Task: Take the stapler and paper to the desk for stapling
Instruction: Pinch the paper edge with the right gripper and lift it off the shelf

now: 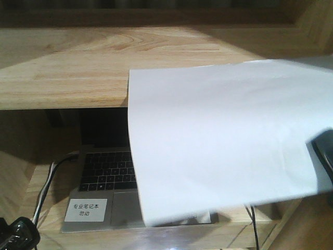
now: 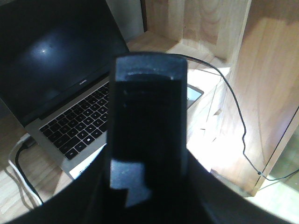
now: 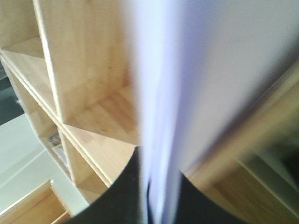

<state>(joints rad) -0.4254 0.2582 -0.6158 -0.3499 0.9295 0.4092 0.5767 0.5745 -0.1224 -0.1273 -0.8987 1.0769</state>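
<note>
The paper [image 1: 218, 140] is a large white sheet hanging in the air in front of the shelf, covering the right half of the laptop. My right gripper [image 1: 323, 156] holds it at its right edge. The right wrist view shows the paper [image 3: 187, 70] edge-on and blurred, with my right gripper [image 3: 156, 205] shut on it. The black stapler [image 2: 147, 116] stands end-on between the jaws of my left gripper [image 2: 148, 196], which is shut on it in front of the shelf, to the laptop's left. In the front view the left gripper [image 1: 18, 234] is a dark shape at the bottom left corner. The desk is out of view.
A wooden shelf unit [image 1: 62, 67] has an open laptop [image 1: 106, 172] in its lower bay, with a white label [image 1: 86, 209] on the palm rest. Cables [image 1: 47, 187] run at the laptop's left, and a black cable [image 2: 238, 126] at its right. Shelf compartments [image 3: 93, 116] stand behind the paper.
</note>
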